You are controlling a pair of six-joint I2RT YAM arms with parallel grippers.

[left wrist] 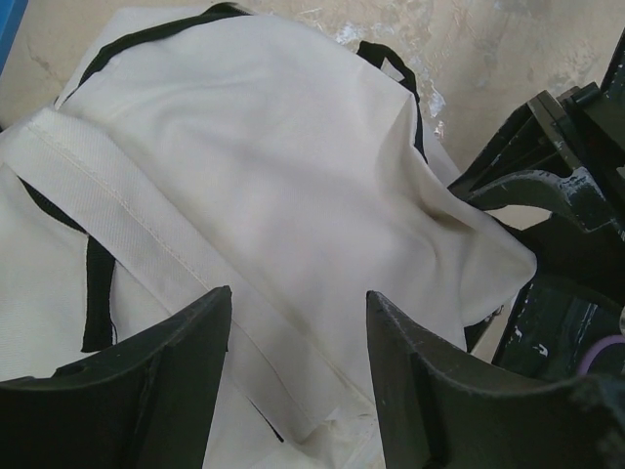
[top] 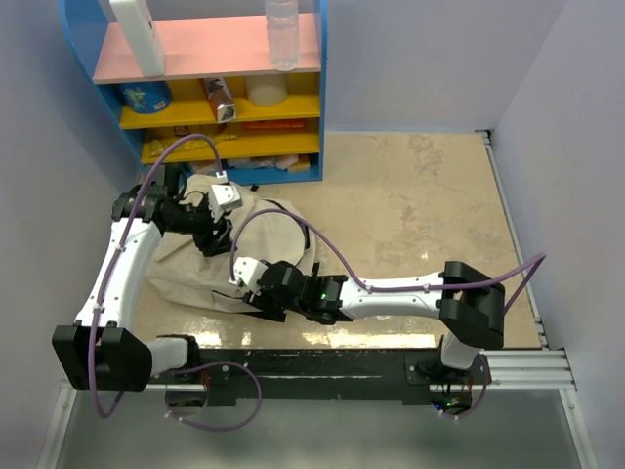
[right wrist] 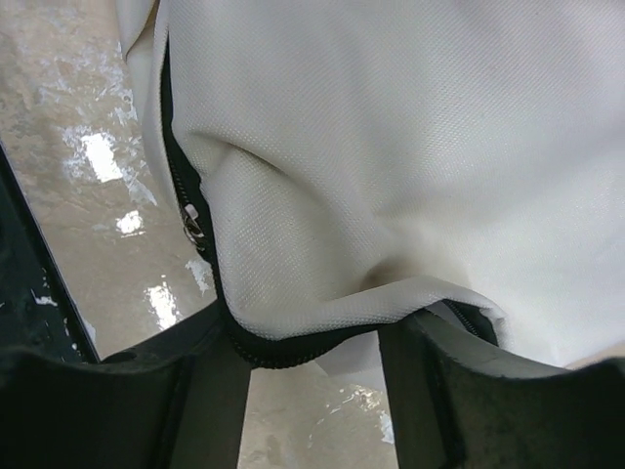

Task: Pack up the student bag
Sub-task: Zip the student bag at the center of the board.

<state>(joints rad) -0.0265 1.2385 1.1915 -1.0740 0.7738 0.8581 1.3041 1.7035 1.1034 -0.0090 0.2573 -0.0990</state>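
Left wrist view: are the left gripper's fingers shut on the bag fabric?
No: the left gripper has its fingers wide apart, with cream fabric of the student bag showing in the gap between them.

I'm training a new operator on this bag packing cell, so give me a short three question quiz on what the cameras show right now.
1. True or false: the bag lies on the right half of the table.
2. What sits between the fingers of the right tool? A a book; B the bag's zip edge; C nothing.
3. Is the left tool open or shut?
Key: 1 false, it lies on the left half; 2 B; 3 open.
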